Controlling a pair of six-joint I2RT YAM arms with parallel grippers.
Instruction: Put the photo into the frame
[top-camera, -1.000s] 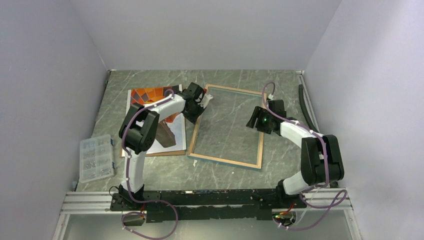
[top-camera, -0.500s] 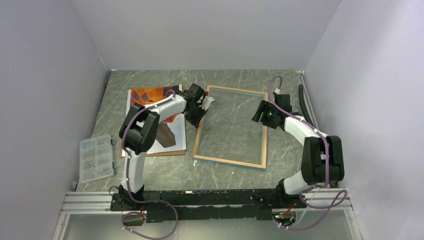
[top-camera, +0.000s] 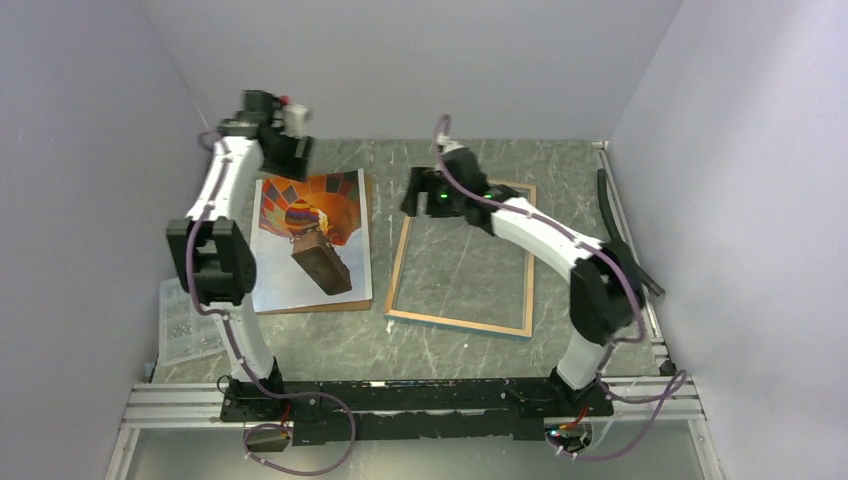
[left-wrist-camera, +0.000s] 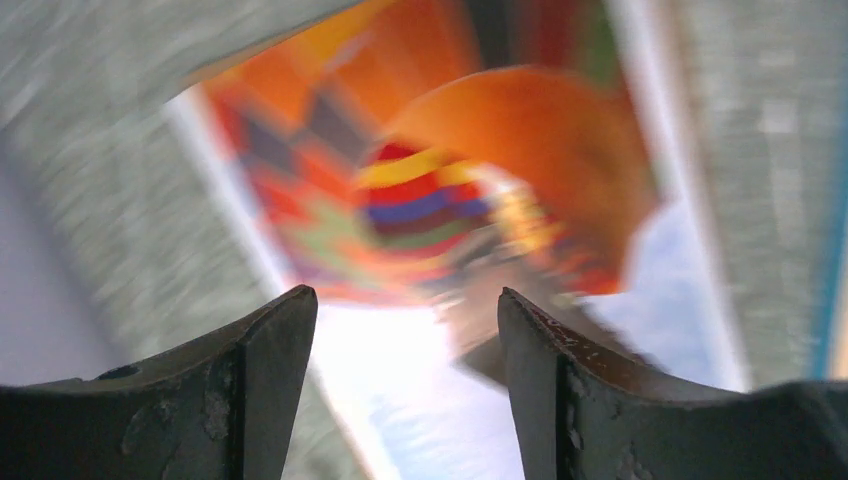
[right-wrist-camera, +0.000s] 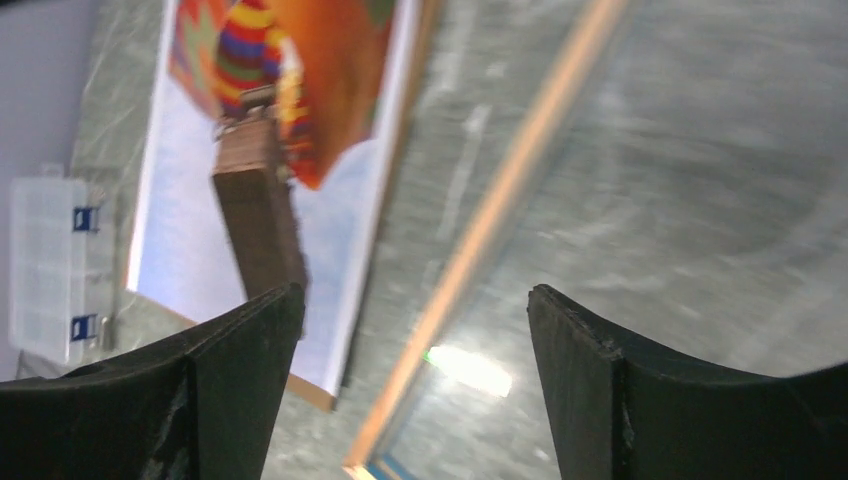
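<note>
On table (top-camera: 450, 350), photo (top-camera: 300, 285) at 9 o'clock of frame (top-camera: 397, 262). Released, empty: left gripper (left-wrist-camera: 405, 291) at photo's 12 o'clock, right gripper (right-wrist-camera: 415, 290) at frame's 11 o'clock.

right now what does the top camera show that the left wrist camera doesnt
Only the top camera: the right gripper, open over the far left corner of the frame; the whole frame; the plastic parts box. Only the left wrist: the left gripper close up, jaws open, nothing between them. Both: the photo and the grey table.

No legible text, label or number anywhere
</note>
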